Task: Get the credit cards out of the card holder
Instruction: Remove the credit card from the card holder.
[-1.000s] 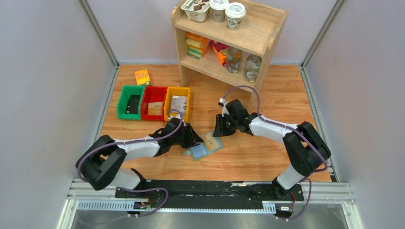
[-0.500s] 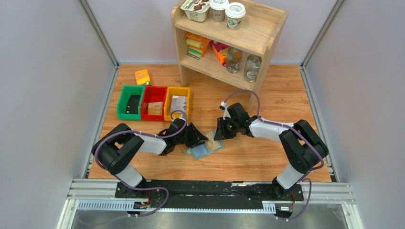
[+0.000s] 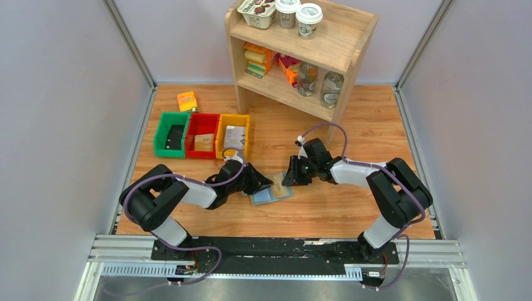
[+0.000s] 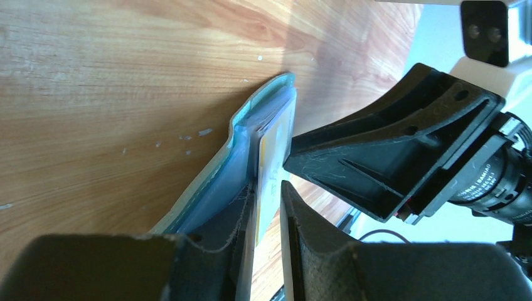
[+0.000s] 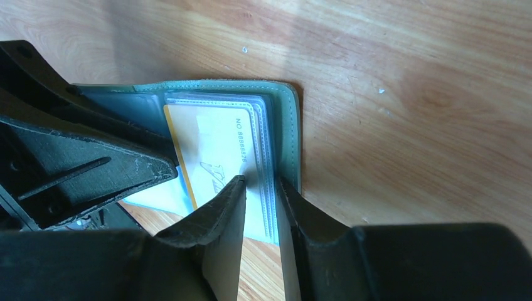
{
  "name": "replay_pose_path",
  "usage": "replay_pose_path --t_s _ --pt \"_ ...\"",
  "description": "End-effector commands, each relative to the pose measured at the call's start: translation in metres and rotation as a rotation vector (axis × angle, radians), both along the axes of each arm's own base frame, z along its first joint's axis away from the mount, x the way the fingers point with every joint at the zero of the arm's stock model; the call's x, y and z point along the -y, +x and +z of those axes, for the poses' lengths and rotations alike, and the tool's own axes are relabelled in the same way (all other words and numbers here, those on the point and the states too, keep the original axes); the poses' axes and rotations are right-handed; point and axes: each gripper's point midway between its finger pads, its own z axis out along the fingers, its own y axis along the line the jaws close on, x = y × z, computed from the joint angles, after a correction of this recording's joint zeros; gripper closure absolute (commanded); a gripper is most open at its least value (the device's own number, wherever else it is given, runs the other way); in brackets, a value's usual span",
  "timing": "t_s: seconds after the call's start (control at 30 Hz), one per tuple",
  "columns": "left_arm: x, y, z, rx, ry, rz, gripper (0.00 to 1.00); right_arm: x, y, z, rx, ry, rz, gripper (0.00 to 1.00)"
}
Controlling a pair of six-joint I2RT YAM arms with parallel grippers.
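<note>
The sage-green card holder [image 3: 271, 194] lies open on the table between my two grippers. A yellow and white card [image 5: 207, 150] sticks partway out of its clear sleeves toward the left. My left gripper [image 3: 262, 183] lies low at the holder's left side. In the left wrist view its fingers [image 4: 268, 188] stand a narrow gap apart, with the card's [image 4: 271, 150] edge between them. My right gripper [image 3: 290, 177] is at the holder's right edge. Its fingers [image 5: 262, 180] are narrowly apart, one tip on the card and sleeve, the other on the green border [image 5: 288, 125].
Green [image 3: 170, 133], red [image 3: 202, 133] and yellow [image 3: 233, 135] bins stand in a row to the left behind the grippers. An orange packet [image 3: 187, 100] lies behind them. A wooden shelf [image 3: 301, 56] with jars and cups stands at the back.
My left arm has folded in and its gripper has slid right onto the protruding card. My right gripper has come down and nearer, onto the holder's right edge.
</note>
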Motion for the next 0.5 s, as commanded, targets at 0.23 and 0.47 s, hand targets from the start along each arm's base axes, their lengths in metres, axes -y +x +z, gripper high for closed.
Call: replay_pose_path --t_s 0.23,0.47 --pt "0.028 0.004 0.053 0.171 -0.195 -0.039 0.80 -0.006 -0.014 -0.012 -0.086 0.054 -0.058 0.71" --pt "0.041 0.001 0.042 0.147 -0.197 -0.087 0.77 -0.010 -0.015 -0.009 -0.090 0.072 -0.044 0.71"
